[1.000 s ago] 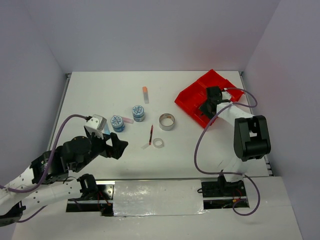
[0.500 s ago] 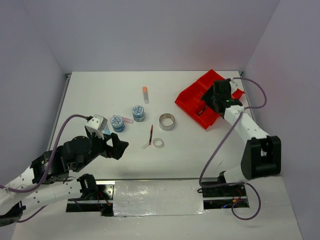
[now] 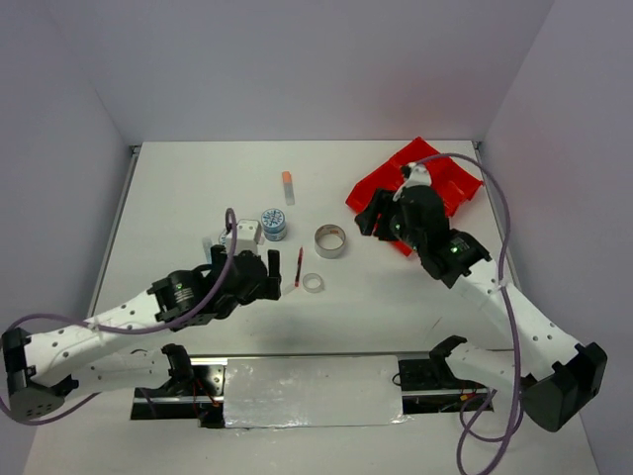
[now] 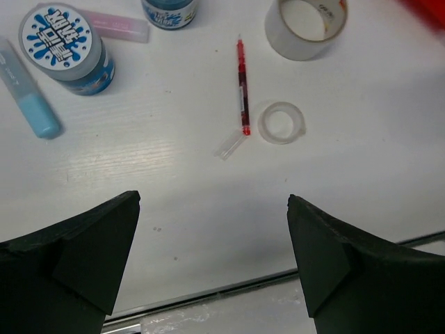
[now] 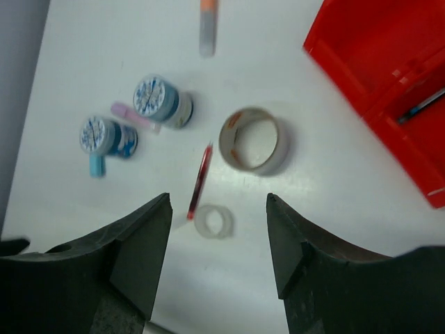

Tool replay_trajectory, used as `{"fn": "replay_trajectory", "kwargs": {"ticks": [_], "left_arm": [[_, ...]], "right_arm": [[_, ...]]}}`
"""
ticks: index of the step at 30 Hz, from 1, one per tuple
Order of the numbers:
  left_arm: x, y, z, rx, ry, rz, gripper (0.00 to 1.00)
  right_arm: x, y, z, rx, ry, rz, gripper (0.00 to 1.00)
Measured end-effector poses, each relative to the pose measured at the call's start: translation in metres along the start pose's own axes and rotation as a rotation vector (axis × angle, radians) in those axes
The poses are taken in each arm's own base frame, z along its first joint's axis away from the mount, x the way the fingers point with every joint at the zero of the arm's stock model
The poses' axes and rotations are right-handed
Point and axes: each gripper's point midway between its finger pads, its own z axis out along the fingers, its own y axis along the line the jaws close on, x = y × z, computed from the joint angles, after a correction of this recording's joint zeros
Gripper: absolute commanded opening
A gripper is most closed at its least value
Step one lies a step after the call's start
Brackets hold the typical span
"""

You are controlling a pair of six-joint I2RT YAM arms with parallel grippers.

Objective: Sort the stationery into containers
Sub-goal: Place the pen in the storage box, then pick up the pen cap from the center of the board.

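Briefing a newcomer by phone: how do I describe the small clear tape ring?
From the red tray, go left to the silvery tape roll. On its near side, beside the red pen, lies the clear ring. It is smaller, flatter and see-through.

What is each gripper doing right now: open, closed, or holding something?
Left gripper: open, holding nothing.
Right gripper: open, holding nothing.

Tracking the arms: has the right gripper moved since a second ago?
Yes. In the top view the right gripper has swung from over the bright red plastic compartment tray leftward to its edge, toward the silvery tape roll.
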Motion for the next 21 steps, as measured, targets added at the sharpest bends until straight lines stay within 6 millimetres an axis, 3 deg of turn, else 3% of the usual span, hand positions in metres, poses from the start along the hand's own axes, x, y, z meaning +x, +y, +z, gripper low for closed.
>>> {"fn": "replay_trajectory", "kwargs": {"ticks": [5,8,11,14,21], "left_arm": [[0.002,0.007,0.018,-0.06,0.027,-0.068,0.99],[-0.002,0.008,0.023,-0.029,0.004,-0.116,0.99],[0.009,0.002,0.037,0.025,0.043,-0.088,0.97],[0.03,-0.009,0.06,0.074,0.119,-0.015,0.96],[0.083,-0.014,0.097,0.078,0.307,0.155,0.89]], "right_arm": [[0.061,0.023,-0.006,-0.053,0.136,-0.07,0.61],[0.093,0.022,-0.003,-0.031,0.202,-0.084,0.61],[0.114,0.019,0.0,-0.01,0.245,-0.084,0.63],[0.119,0.017,0.0,-0.002,0.253,-0.074,0.63],[0.1,0.026,-0.02,-0.065,0.197,-0.054,0.64]]}}
